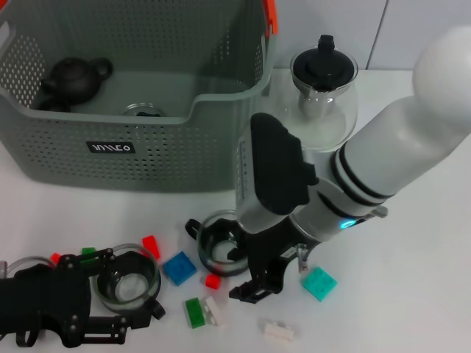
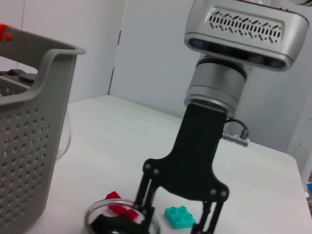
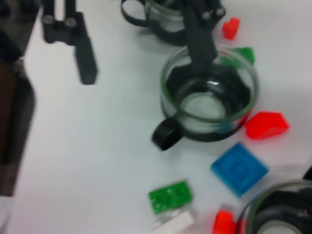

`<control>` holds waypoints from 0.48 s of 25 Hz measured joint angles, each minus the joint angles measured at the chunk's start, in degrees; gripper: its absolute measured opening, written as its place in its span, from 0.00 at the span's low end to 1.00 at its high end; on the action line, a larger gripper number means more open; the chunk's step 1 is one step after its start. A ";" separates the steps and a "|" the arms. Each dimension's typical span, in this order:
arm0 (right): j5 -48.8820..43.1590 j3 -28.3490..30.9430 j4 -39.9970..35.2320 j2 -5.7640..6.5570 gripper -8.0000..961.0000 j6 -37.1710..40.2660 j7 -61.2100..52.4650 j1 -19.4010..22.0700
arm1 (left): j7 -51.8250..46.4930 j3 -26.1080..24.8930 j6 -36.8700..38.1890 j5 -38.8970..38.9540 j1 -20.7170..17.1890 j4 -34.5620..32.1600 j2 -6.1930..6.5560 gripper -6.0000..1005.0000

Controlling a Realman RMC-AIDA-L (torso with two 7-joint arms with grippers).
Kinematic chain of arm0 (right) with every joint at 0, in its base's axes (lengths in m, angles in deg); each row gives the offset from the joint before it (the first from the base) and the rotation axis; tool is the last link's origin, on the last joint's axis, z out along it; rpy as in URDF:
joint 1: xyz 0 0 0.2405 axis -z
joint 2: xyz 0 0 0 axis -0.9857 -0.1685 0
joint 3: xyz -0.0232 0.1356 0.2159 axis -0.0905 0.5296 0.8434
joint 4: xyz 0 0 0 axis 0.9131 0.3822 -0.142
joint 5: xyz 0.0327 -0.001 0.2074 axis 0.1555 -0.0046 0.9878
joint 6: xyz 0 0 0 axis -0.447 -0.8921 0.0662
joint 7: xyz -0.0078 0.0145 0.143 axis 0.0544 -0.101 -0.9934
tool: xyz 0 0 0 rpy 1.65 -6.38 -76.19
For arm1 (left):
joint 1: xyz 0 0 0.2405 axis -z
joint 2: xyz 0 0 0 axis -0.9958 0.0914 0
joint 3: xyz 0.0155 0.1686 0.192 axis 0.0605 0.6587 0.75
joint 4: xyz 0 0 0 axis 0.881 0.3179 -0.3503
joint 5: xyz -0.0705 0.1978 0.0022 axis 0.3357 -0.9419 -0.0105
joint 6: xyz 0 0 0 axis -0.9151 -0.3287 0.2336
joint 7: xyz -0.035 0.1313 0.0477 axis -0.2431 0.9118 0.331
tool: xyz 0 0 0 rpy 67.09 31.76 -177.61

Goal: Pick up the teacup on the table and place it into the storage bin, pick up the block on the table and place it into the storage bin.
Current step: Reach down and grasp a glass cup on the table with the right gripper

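Observation:
A glass teacup (image 1: pixel 129 284) stands at the front left, also seen in the right wrist view as teacup (image 3: pixel 209 100). My left gripper (image 1: pixel 121 290) (image 3: pixel 144 68) is open above its near wall, one finger over the cup, the other outside toward the table's front edge. A second glass teacup (image 1: pixel 219 250) (image 2: pixel 122 222) sits mid-table. My right gripper (image 1: pixel 243 276) (image 2: pixel 178 219) is open beside it, with one finger at its rim. Loose blocks lie around: blue (image 1: pixel 179 268), teal (image 1: pixel 318 283), green (image 1: pixel 195 312), red (image 1: pixel 151 246). The grey storage bin (image 1: pixel 140 158) stands at the back left.
Inside the bin are a black teapot (image 1: pixel 73 77) and a glass cup (image 1: pixel 143 110). A glass pitcher (image 1: pixel 324 92) with a black lid stands right of the bin. A third glass cup (image 1: pixel 22 266) sits at the far left. Small white (image 1: pixel 278 331) and red (image 1: pixel 213 281) blocks lie near the front.

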 joint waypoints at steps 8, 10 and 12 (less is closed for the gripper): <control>-2.15 2.57 -0.35 -0.26 0.62 1.07 0.39 0.40 | 0.00 0.00 -0.21 0.24 0.19 0.23 0.00 0.85; -2.39 1.36 -0.16 -0.33 0.62 0.07 0.43 0.40 | 0.00 0.00 -0.22 0.25 0.16 0.25 0.00 0.85; -2.40 0.51 -0.09 -0.38 0.62 -0.73 0.48 0.46 | 0.00 0.00 -0.23 0.28 0.14 0.26 0.00 0.85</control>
